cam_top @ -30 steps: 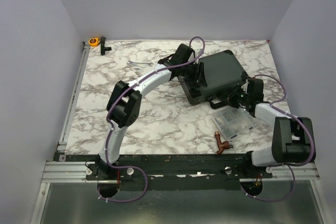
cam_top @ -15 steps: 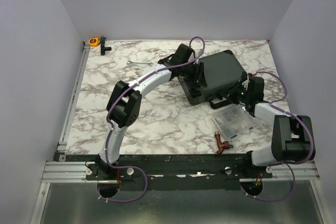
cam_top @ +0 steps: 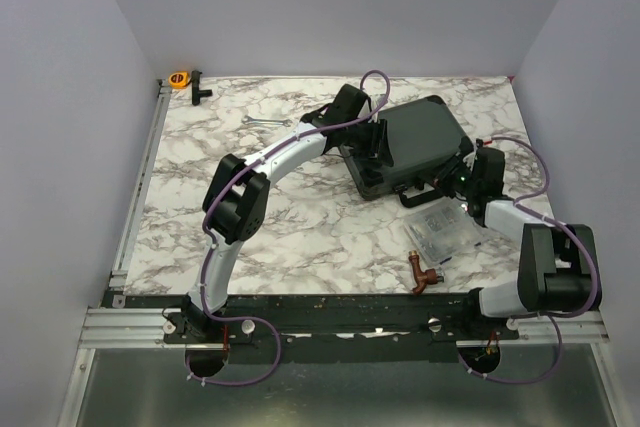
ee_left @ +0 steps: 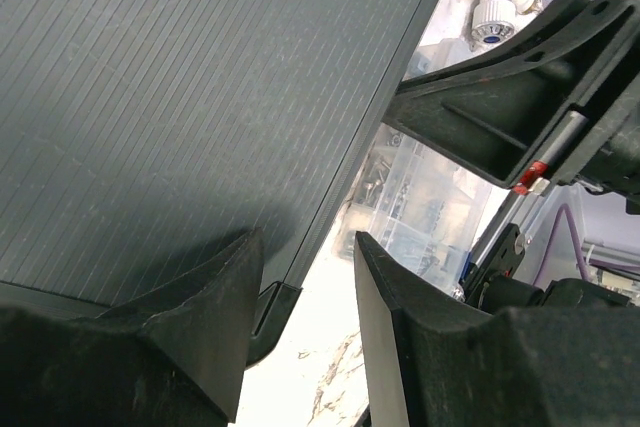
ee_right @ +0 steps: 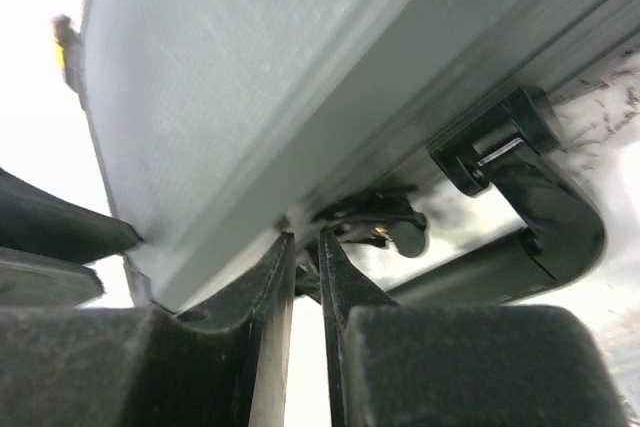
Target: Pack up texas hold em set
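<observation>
Left gripper (ee_left: 305,242): jaws partly closed, nothing plainly gripped, straddling the lid edge of the briefcase (cam_top: 420,132). The case lies closed, far right on the table (cam_top: 300,227). Risk: the tip slides off the edge and the lid springs up. Right gripper (ee_right: 305,237): a thin slit only, nose at the front latch (ee_right: 375,219); can't tell if it's pinching. Risk: a push skids the case, the latch fails to catch, and the clear box (cam_top: 447,235) gets shoved.
</observation>
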